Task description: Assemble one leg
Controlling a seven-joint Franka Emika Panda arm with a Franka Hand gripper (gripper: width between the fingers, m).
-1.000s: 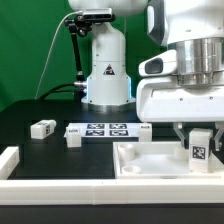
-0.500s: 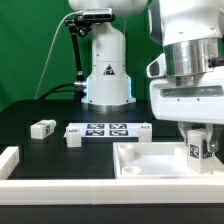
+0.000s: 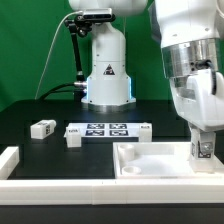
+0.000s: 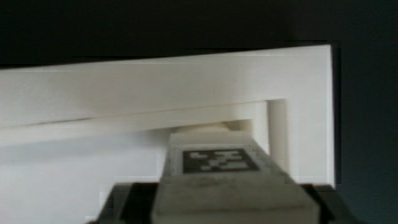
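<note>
My gripper point(image 3: 203, 143) is shut on a small white leg point(image 3: 203, 153) with a black-and-white tag on its side. It holds the leg upright over the right end of the large white tray-shaped piece point(image 3: 150, 166); I cannot tell whether the leg touches it. In the wrist view the leg point(image 4: 217, 165) sits between my dark fingers point(image 4: 139, 200), close to an inner corner of the tray piece point(image 4: 107, 100). Three more small white legs lie on the black table: one on the exterior view's left point(image 3: 42, 127), one beside it point(image 3: 72, 139), one further right point(image 3: 145, 128).
The marker board point(image 3: 100, 130) lies flat on the table between the loose legs. The arm's white base point(image 3: 105, 70) stands behind it. A white raised piece point(image 3: 10, 160) sits at the front left, and a white edge runs along the front.
The gripper has turned but barely moved, keeping the leg at the same height over the tray piece's right end. The loose legs have not moved.
</note>
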